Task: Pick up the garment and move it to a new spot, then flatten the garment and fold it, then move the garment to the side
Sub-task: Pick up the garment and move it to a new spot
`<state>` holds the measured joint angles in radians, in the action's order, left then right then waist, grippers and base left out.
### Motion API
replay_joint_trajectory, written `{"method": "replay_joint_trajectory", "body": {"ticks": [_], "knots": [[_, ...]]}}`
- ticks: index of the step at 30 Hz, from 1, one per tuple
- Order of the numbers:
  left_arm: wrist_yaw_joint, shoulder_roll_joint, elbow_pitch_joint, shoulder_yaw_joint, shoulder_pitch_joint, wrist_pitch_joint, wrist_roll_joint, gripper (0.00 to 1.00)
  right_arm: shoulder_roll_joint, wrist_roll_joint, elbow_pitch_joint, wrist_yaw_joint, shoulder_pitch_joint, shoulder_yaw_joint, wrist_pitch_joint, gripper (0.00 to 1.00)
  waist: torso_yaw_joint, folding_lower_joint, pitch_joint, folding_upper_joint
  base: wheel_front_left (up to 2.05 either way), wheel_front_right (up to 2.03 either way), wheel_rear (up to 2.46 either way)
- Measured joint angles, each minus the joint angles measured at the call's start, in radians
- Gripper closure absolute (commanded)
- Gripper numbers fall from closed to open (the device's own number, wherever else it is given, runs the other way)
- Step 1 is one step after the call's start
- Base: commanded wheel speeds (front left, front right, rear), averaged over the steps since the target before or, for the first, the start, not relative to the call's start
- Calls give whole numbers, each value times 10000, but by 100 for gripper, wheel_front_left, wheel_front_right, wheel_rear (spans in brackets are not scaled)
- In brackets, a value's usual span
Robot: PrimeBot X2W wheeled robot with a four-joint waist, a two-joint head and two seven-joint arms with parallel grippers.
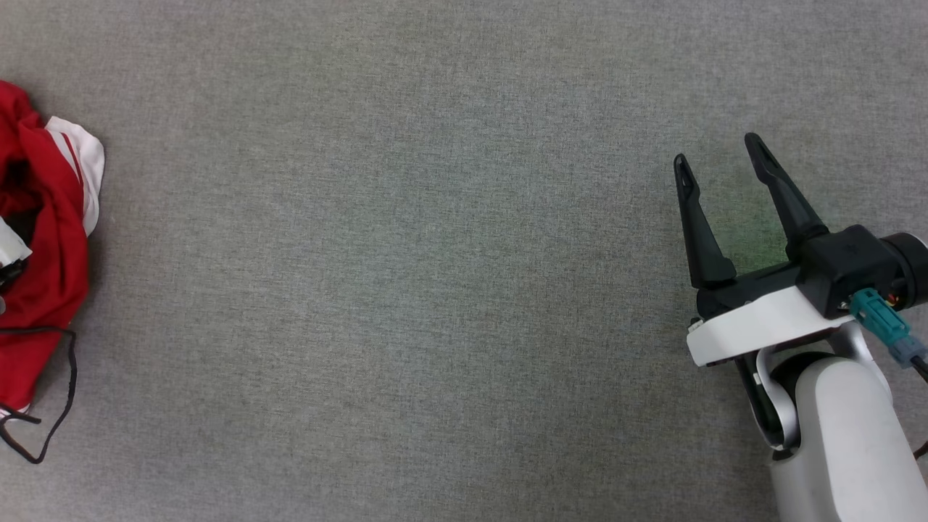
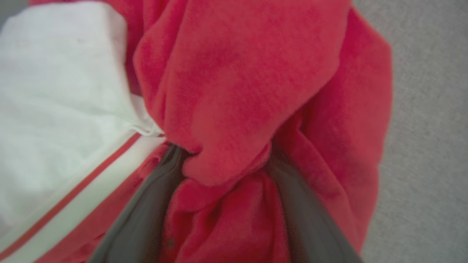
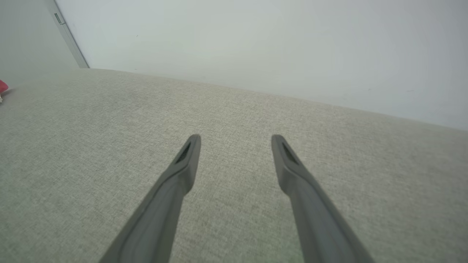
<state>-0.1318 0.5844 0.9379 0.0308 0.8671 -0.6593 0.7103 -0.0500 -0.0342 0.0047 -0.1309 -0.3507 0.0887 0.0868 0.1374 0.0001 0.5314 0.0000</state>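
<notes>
The garment (image 1: 51, 239) lies crumpled at the far left edge of the head view, red with a white striped sleeve on top. In the left wrist view the garment (image 2: 237, 73) is very close, its red folds bunched between and over my left gripper (image 2: 223, 153). That gripper's two dark fingers (image 2: 146, 212) stand wide apart, pushed into the cloth, with their tips hidden under a fold. My right gripper (image 1: 718, 152) hovers open over bare surface at the right, far from the garment. In its own view the right gripper (image 3: 236, 140) has nothing between its fingers.
A grey woven surface (image 1: 435, 290) spreads across the head view. A black cable (image 1: 69, 384) loops beside the garment at the lower left. In the right wrist view the surface ends at a pale wall (image 3: 256, 44), and a red scrap of garment (image 3: 2, 87) shows at the left edge.
</notes>
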Motion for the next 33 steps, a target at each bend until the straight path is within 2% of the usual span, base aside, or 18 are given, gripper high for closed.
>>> {"method": "replay_joint_trajectory", "body": {"ticks": [1, 2, 3, 11, 15, 23, 29, 33], "knots": [[2, -6, 44, 25, 16, -8, 50, 50, 0, 0, 8, 0, -4, -4, 0, 0, -3, 0, 2, 0, 0, 0, 0], [4, -8, 67, 21, 21, 23, 52, 71, 0, 0, 10, 0, -22, -13, -2, 0, -1, 0, -1, 0, 0, 0, 0], [10, -19, 92, 12, 21, 92, 40, 100, 0, -4, 13, 0, -49, -31, -4, 0, 4, 0, -14, 0, 0, 0, 0], [44, -111, 209, -334, -14, 1526, -522, 100, 0, 6, 184, 0, 19, -90, 8, 0, 98, 0, -546, 0, 0, 0, 0], [267, 46, -100, -583, 202, 3243, -1174, 100, 0, 109, 286, 0, 268, -165, 25, 0, 191, 0, -1059, 0, 0, 0, 0], [635, -15, -485, -1101, 727, 6610, -2303, 100, -2, 445, 408, 0, 974, -416, 42, 0, 357, -1, -2446, 0, 0, 0, 0], [794, -460, -470, -1396, 1018, 8100, -2665, 100, -4, 637, 405, 0, 1520, -600, -2, 0, 316, -3, -3467, 0, 0, 0, 0], [836, -917, -508, -1685, 1065, 8573, -2842, 100, -4, 782, 324, 0, 1871, -665, -88, 0, 123, -3, -4019, 0, 0, 0, 0]]}}
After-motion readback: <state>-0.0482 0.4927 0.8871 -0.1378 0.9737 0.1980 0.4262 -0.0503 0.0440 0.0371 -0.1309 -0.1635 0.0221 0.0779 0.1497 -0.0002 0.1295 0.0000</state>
